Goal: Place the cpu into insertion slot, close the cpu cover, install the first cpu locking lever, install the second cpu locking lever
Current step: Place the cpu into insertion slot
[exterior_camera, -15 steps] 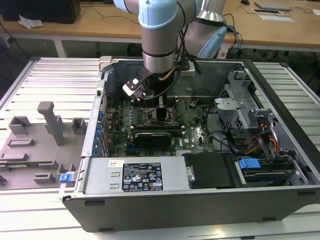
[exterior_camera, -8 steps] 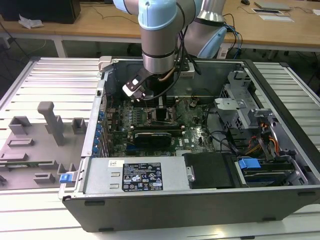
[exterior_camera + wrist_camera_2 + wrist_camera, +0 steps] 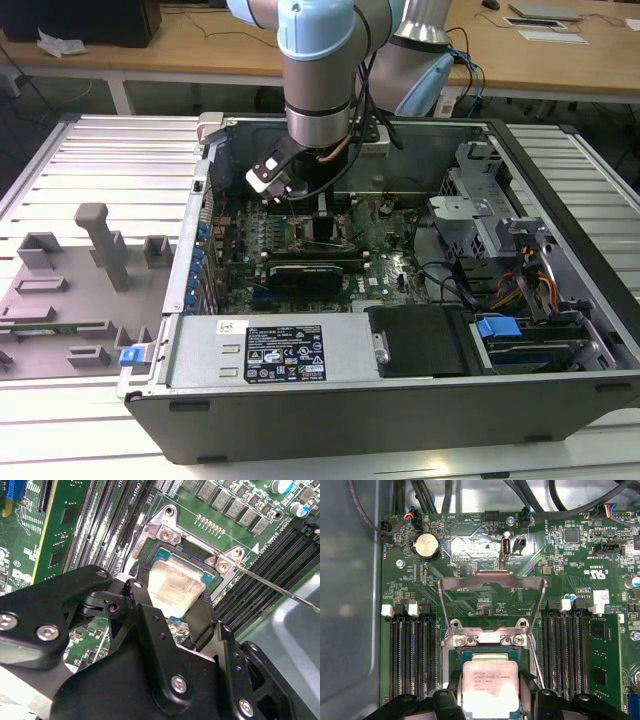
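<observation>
Behind my workspace I see pale wooden desks (image 3: 200, 45) with papers (image 3: 550, 35); the worktable (image 3: 90, 160) is ribbed grey metal, evenly lit.

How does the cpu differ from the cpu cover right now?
The cpu is a solid pale plate; the cpu cover is an open frame with a window. The cpu sits over the insertion slot, gripped by the hand; the cpu cover stands swung open, untouched. Both are silvery metal.
</observation>
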Tool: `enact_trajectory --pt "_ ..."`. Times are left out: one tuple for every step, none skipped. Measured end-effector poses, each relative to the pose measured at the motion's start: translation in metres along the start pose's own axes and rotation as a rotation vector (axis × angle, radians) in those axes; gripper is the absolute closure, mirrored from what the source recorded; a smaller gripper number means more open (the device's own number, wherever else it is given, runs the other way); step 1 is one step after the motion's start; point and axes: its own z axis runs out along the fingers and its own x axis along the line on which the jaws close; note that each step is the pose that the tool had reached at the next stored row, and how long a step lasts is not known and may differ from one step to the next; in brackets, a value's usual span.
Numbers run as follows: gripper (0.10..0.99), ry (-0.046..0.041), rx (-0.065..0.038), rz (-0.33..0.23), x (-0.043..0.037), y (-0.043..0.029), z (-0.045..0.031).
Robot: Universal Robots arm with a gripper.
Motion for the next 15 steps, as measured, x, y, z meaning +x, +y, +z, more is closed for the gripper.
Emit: enact_trajectory --pt "0.545 0.0000 0.000 0.000 0.0000 0.0000 0.0000" --pt "0.545 0.0000 0.000 0.000 0.0000 0.0000 0.0000" --pt "0.545 0.0000 0.000 0.000 0.0000 0.0001 0.0000" --pt "0.533 0.0000 0.000 0.000 0.0000 0.0001 0.0000" --pt "0.471 0.0000 0.000 0.000 0.0000 0.0001 0.0000" --pt "0.471 0.0000 0.000 0.000 0.0000 0.0002 0.0000" --pt "0.471 0.0000 0.000 0.000 0.0000 0.0002 0.0000" --pt "0.471 -0.0003 0.000 0.000 0.0000 0.0002 -0.0004" --pt "0.471 -0.0001 0.000 0.000 0.0001 0.0003 -0.0015" --pt "0.471 -0.0001 0.000 0.000 0.0001 0.0004 -0.0027" --pt "0.471 -0.0001 0.000 0.000 0.0001 0.0006 -0.0049" --pt "0.471 -0.0001 0.000 0.000 0.0001 0.0008 -0.0062" --pt "0.471 -0.0003 0.000 0.000 0.0001 0.0010 -0.0082" --pt "0.471 -0.0006 0.000 0.000 0.0002 0.0011 -0.0092" --pt "0.471 -0.0005 0.000 0.000 0.0002 0.0011 -0.0094"
